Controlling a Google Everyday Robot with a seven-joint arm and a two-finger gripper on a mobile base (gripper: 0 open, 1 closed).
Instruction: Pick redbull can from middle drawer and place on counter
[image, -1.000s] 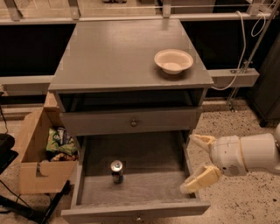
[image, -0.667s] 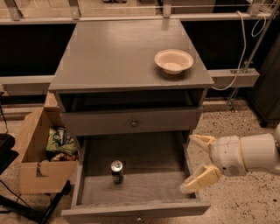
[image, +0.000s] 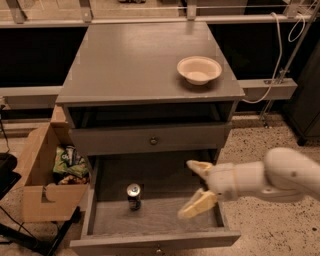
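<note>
The redbull can (image: 133, 196) stands upright on the floor of the open middle drawer (image: 100, 222), left of centre, its silver lid showing. My gripper (image: 195, 187) reaches in from the right over the drawer's right half, with both cream fingers spread open and empty. It is apart from the can, about a hand's width to its right. The counter (image: 130, 65) is the grey top of the cabinet above.
A cream round bowl (image: 199, 69) sits on the counter's right side. A shallower closed drawer with a round knob (image: 153, 141) is above the open one. A cardboard box (image: 47, 175) with packets stands on the floor at the left. A cable (image: 277, 60) hangs at the right.
My gripper has moved left, from the drawer's right wall to over the drawer's right half, closer to the can. The can and bowl have not moved.
</note>
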